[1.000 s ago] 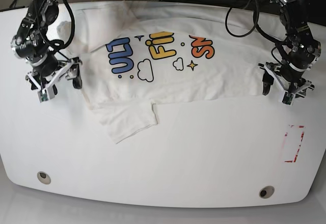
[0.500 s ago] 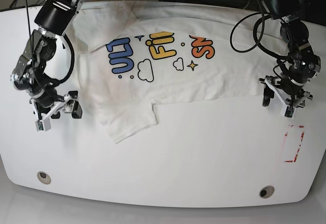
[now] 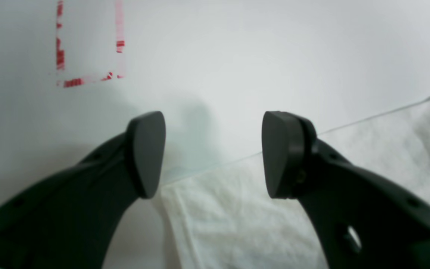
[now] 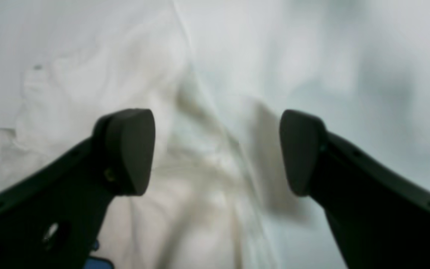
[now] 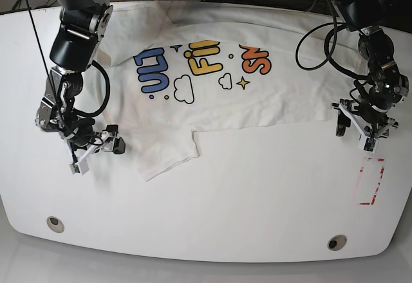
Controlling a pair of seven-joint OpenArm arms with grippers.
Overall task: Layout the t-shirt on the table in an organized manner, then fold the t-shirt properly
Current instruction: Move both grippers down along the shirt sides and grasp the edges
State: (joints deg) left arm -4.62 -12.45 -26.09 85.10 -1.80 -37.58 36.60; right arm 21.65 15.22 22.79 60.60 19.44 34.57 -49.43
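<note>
The white t-shirt (image 5: 270, 100) lies spread on the table (image 5: 225, 212) with its blue, yellow and orange letters facing up. One sleeve (image 5: 164, 151) points toward the front edge. My right gripper (image 5: 96, 156) hangs open just left of that sleeve. In the right wrist view the right gripper (image 4: 217, 151) is open over rumpled cloth of the t-shirt (image 4: 88, 101). My left gripper (image 5: 351, 136) stands open at the shirt's right hem corner. The left wrist view shows the left gripper (image 3: 213, 155) empty, with the t-shirt's corner (image 3: 237, 216) under it.
A red tape rectangle (image 5: 371, 181) marks the table just in front of the left gripper, and it shows as the tape outline (image 3: 88, 76) in the left wrist view. Two grommet holes (image 5: 55, 224) (image 5: 337, 242) sit near the front edge. Cables run behind the table.
The right gripper has come forward and to the right, down to the sleeve. The left gripper has slid a little toward the front edge. The t-shirt has not moved.
</note>
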